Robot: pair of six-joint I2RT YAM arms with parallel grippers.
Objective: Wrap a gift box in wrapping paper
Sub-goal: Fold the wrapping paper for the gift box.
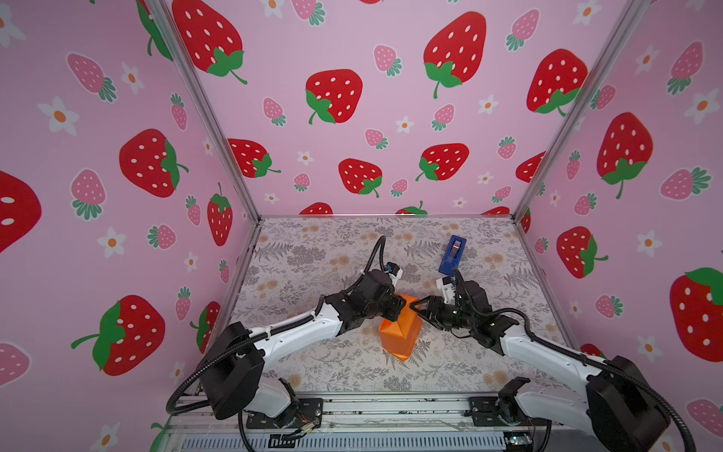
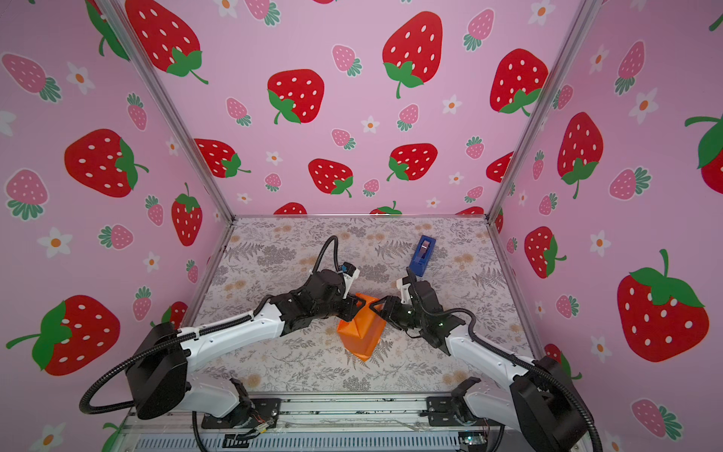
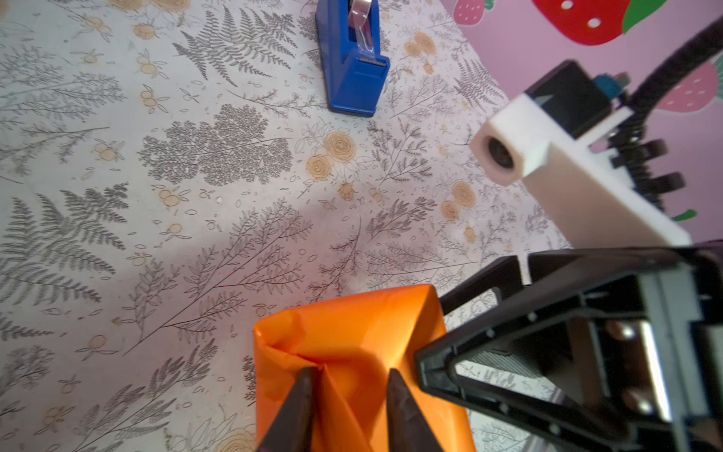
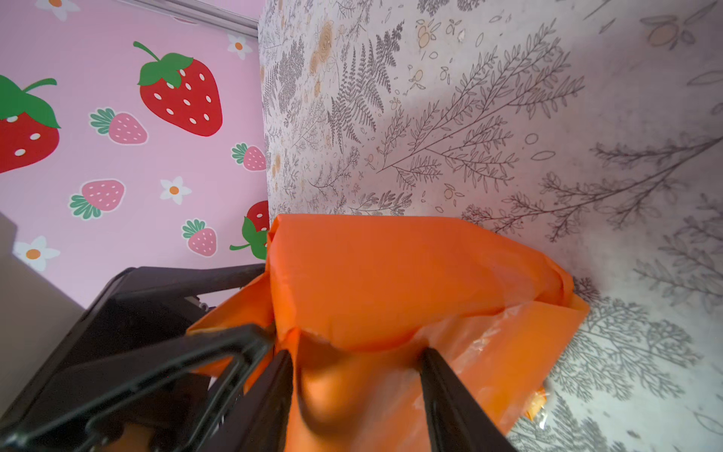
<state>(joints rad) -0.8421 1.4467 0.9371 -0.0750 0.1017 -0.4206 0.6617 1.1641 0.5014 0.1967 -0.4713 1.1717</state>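
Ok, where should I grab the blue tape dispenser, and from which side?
Take the tape dispenser across its narrow body from above, jaws on the two long flat sides, probably mid-length. It stands upright with both sides free; the cutter sits at its near end.

The orange wrapping paper (image 3: pixel 352 332) is a thin, glossy sheet. It shows soft highlights along its creases in the left wrist view. In the right wrist view a clear, shiny patch (image 4: pixel 489 336) that looks like tape lies on it. The grey floral table covering (image 1: pixel 313 254) is matt and faintly textured; whether it is paper or cloth cannot be told. The narrow blue tape dispenser (image 3: pixel 352 78) is smooth moulded plastic with a soft sheen. The left gripper (image 3: pixel 350 375) has fingers (image 3: pixel 297 407) of dull dark plastic. The white arm shells (image 1: pixel 297 336) are smooth plastic and the black cable hoses (image 1: pixel 374 252) ribbed — the silver frame rails (image 1: pixel 208 117) look like brushed metal.
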